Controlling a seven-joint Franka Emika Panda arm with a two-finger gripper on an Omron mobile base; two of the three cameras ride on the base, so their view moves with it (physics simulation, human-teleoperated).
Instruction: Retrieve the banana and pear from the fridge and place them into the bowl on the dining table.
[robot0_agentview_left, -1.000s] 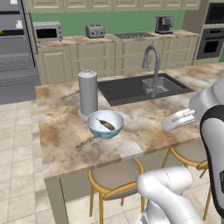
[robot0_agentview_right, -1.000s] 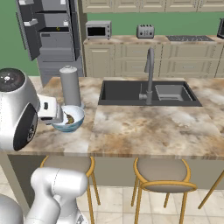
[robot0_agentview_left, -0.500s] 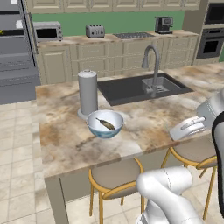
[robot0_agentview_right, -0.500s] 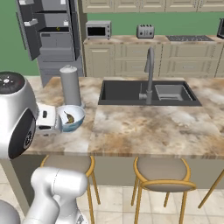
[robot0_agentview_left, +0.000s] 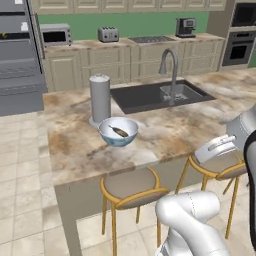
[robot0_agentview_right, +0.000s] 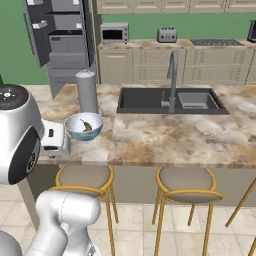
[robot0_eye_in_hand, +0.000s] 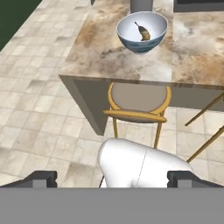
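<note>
A: Left base view — where is the banana (robot0_agentview_left: 119, 131) sitting?
B: It is lying in the bowl (robot0_agentview_left: 118, 132) on the table (robot0_agentview_left: 165, 127), beside the canister (robot0_agentview_left: 100, 98).
A: Right base view?
B: The fridge (robot0_agentview_right: 61, 44) is standing open behind.
A: Hand view?
B: The gripper (robot0_eye_in_hand: 114, 178) is hanging with its tips wide apart, gripping nothing — a stool (robot0_eye_in_hand: 138, 101) below.

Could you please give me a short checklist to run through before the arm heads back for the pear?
1. Banana lies inside the bowl: ok.
2. Bowl stands upright on the dining table, beside the steel canister: ok.
3. Gripper has its jaws wide apart with nothing between them: ok.
4. Pear in the bowl: not ok, only the banana is there.
5. Fridge door stands open: ok.
6. Pear's place on the shelves: cannot tell, too small to see.
</note>
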